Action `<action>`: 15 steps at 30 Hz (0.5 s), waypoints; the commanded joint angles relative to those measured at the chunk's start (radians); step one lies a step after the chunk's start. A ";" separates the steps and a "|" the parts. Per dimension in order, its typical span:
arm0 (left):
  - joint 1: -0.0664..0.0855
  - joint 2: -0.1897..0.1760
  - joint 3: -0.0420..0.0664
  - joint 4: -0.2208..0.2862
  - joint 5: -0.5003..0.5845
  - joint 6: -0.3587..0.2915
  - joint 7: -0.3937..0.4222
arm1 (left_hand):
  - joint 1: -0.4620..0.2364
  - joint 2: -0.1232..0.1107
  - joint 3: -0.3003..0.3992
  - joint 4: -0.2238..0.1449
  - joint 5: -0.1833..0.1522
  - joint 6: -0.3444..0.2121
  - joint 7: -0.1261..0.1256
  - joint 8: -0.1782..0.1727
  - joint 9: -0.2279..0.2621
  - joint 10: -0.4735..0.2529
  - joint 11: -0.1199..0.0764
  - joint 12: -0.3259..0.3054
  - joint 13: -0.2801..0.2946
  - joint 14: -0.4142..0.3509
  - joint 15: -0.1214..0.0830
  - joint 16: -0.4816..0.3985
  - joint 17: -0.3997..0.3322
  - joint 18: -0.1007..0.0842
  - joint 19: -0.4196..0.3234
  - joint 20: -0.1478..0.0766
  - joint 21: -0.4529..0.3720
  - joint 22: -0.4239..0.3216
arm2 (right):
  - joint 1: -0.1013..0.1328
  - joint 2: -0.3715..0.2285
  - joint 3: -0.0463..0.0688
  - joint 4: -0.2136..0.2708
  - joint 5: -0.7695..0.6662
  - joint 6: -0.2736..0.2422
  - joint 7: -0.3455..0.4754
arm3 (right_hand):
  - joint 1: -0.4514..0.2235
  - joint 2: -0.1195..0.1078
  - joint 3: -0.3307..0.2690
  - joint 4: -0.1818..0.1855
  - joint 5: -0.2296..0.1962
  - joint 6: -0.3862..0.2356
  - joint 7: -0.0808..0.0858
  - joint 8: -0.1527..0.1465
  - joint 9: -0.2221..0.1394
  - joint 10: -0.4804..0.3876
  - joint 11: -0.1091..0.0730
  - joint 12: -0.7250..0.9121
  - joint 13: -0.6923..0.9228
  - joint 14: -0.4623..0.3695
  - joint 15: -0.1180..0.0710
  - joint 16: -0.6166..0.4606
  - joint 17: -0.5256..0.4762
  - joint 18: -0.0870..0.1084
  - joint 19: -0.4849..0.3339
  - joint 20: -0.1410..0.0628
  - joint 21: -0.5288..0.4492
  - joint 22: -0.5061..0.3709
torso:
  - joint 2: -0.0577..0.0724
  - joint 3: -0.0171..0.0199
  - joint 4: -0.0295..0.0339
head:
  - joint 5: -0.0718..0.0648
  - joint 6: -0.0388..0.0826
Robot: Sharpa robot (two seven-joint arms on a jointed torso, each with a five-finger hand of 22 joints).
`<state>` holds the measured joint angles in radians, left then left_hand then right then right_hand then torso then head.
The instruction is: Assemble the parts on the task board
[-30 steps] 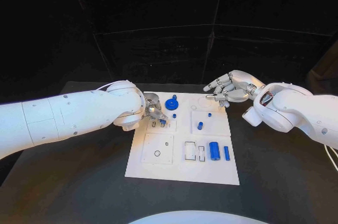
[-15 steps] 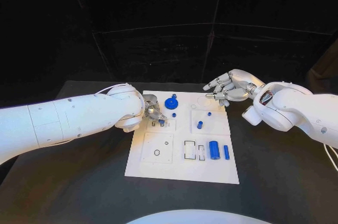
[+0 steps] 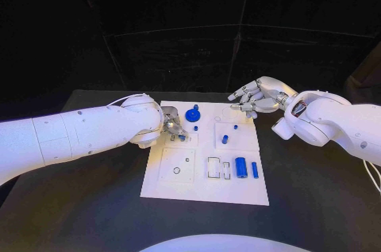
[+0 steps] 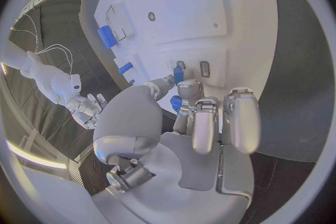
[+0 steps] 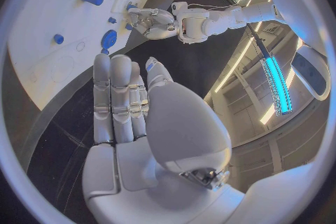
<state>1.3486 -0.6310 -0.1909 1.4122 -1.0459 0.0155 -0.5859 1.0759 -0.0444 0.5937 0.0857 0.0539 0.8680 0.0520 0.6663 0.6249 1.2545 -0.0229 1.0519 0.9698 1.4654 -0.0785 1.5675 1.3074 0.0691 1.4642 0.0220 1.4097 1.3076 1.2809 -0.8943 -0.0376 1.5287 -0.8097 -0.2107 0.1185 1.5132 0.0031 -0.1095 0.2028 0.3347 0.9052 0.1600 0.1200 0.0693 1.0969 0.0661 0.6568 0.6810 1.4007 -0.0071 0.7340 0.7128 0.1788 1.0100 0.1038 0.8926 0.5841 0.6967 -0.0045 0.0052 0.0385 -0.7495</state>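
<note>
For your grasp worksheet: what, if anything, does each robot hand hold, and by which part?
The left robot hand pinches a small blue part by its upper end, at the task board. The right robot hand holds nothing.

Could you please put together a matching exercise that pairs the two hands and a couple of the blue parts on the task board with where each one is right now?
Things:
1. left hand
2. right hand
3. blue disc
4. large blue cylinder

Places or states:
A. lies flat on the board's near right part, beside a thinner blue bar
B. fingers down at the slots on the board's far left, a small blue part at the fingertips
C. hangs off the task board's far right corner, holding nothing
D. sits on the board's far middle

Pairs: 1-B, 2-C, 3-D, 4-A
</note>
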 commanded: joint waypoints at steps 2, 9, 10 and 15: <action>-0.004 -0.001 -0.003 0.001 -0.011 0.044 -0.008 | 0.002 0.009 0.158 -0.152 0.001 -0.004 0.000 0.005 0.000 0.008 0.001 0.005 0.001 0.105 -0.004 0.003 0.263 -0.017 0.017 0.004 0.001 0.021 | 0.002 0.000 0.001 0.001 0.004 -0.001 0.010 | -0.005 0.003 0.000 0.008 0.004 -0.007 -0.001 0.006 0.001 -0.004 0.002 -0.003 -0.001 0.005 -0.002 -0.003 -0.001 0.005 0.008 -0.002 -0.004 -0.001 | 0.000 0.0004 0.0011 | 0.000 -0.002; -0.005 -0.005 -0.003 0.007 -0.011 0.061 -0.014 | 0.001 0.007 0.161 -0.154 0.001 -0.004 0.000 0.006 0.001 0.008 0.001 0.006 0.002 0.105 -0.004 0.003 0.263 -0.017 0.017 0.004 0.001 0.021 | 0.002 0.001 0.001 0.000 0.004 0.002 0.010 | -0.004 0.003 0.000 0.008 0.004 -0.007 -0.001 0.006 0.001 -0.006 0.002 -0.003 -0.002 0.005 -0.002 -0.004 -0.001 0.005 0.008 -0.002 -0.005 -0.002 | 0.000 0.0001 0.0008 | 0.002 -0.005; -0.005 -0.006 -0.003 0.008 -0.011 0.062 -0.014 | 0.001 0.007 0.161 -0.154 0.001 -0.004 0.000 0.006 0.001 0.008 0.001 0.006 0.002 0.105 -0.004 0.003 0.263 -0.017 0.017 0.004 0.001 0.021 | 0.002 0.001 0.001 0.000 0.004 0.003 0.010 | -0.004 0.003 0.000 0.008 0.004 -0.007 -0.001 0.006 0.001 -0.006 0.002 -0.003 -0.002 0.005 -0.002 -0.004 -0.001 0.005 0.008 -0.002 -0.005 -0.002 | 0.000 0.0001 0.0008 | 0.002 -0.005; -0.006 -0.008 -0.003 0.012 -0.010 0.067 -0.015 | 0.000 0.003 0.166 -0.158 0.002 -0.004 -0.001 0.008 0.003 0.011 0.000 0.010 0.005 0.105 -0.005 0.003 0.263 -0.017 0.017 0.004 0.001 0.021 | 0.002 0.004 0.001 -0.001 0.004 0.007 0.011 | -0.004 0.003 0.000 0.008 0.004 -0.007 -0.001 0.006 0.001 -0.006 0.002 -0.003 -0.002 0.005 -0.002 -0.004 -0.001 0.005 0.008 -0.002 -0.005 -0.002 | -0.001 -0.0001 0.0007 | 0.003 -0.007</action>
<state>1.3463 -0.6390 -0.1915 1.4199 -1.0521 0.0459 -0.5901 1.0765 -0.0436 0.5937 0.0856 0.0501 0.8682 0.0524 0.6708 0.6283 1.2580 -0.0198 1.0571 0.9741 1.4654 -0.0785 1.5675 1.3074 0.0692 1.4641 0.0220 1.4098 1.3075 1.2809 -0.8915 -0.0376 1.5269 -0.8096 -0.2097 0.1192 1.5133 0.0030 -0.1095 0.2027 0.3347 0.9052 0.1600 0.1200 0.0693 1.0968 0.0661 0.6567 0.6799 1.4006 -0.0071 0.7340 0.7129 0.1788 1.0099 0.1038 0.8926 0.5832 0.6962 -0.0043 0.0061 0.0407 -0.7550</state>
